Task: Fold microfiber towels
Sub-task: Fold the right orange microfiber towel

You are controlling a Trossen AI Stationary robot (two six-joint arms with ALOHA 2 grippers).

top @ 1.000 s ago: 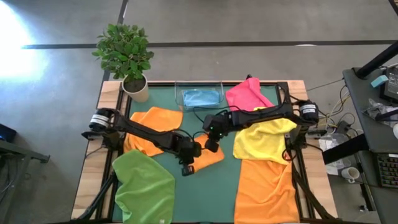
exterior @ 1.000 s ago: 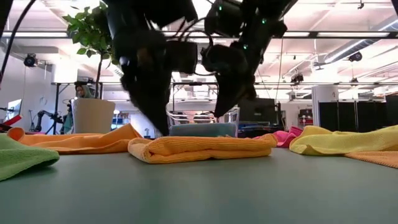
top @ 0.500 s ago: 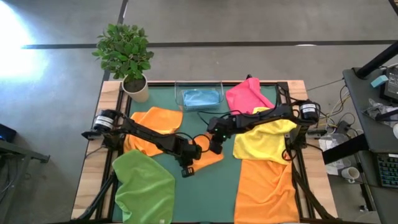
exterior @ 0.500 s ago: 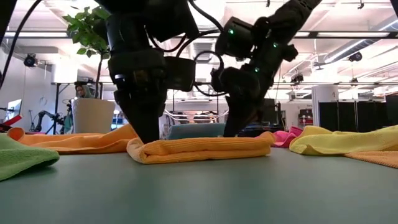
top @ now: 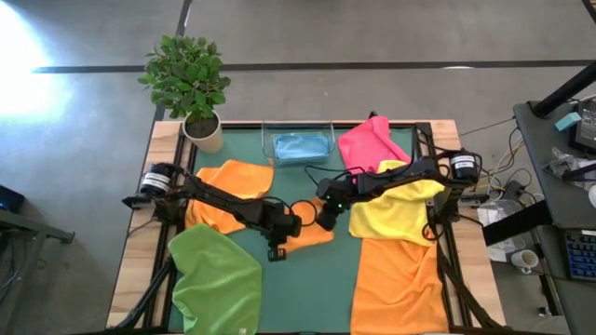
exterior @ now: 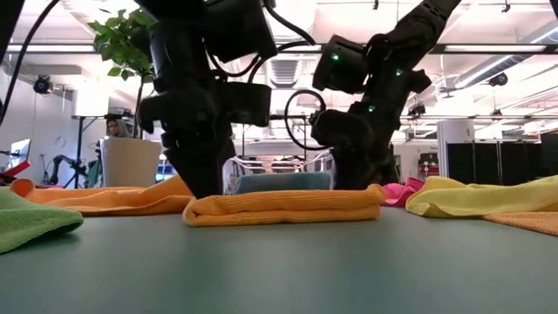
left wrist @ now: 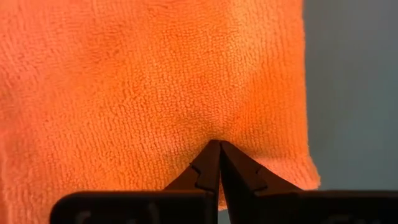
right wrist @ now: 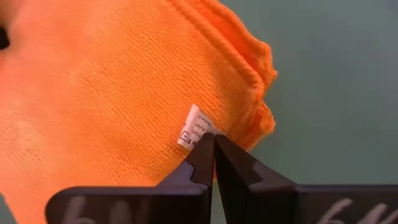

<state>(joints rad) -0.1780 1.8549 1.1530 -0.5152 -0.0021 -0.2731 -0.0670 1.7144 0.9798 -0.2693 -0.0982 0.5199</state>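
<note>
From above we see the folded orange towel (top: pixel 303 228) mid-table, mostly covered by the two arms. The low view gives us its shape: a flat roll (exterior: pixel 283 208) lying with its long axis across the table, left to right. The left gripper (left wrist: pixel 216 149) presses down on the fuzzy cloth, fingers together. The right gripper (right wrist: pixel 211 140), fingers also together, sits at a white label (right wrist: pixel 194 127) near the layered corner, seen only in its wrist view.
</note>
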